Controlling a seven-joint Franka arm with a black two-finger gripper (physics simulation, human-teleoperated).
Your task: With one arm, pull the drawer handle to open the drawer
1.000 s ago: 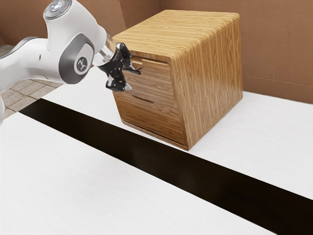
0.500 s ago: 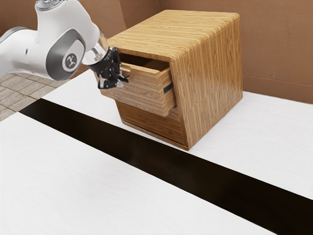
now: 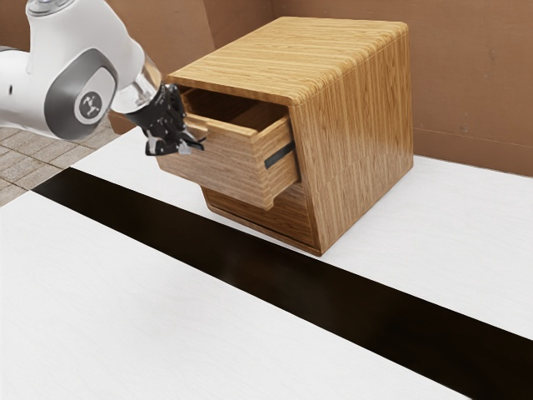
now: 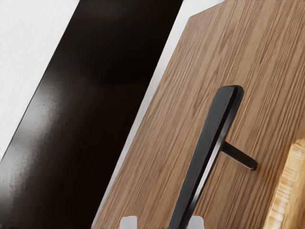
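Note:
A wooden cabinet stands on the white table. Its top drawer is pulled partly out toward the exterior view's left, and its inside shows as hollow. My black gripper is at the drawer's front face, shut on the drawer handle. In the wrist view the handle is a black bar standing off the wood on a short post. It runs down between my two pale fingertips. The lower drawer sits flush in the cabinet.
A wide black stripe crosses the white table diagonally in front of the cabinet. Brown walls rise behind it. Tiled floor lies past the table's edge at the exterior view's left.
My hand has drawn back toward the exterior view's left with the handle. The top drawer went from flush with the cabinet to well pulled out.

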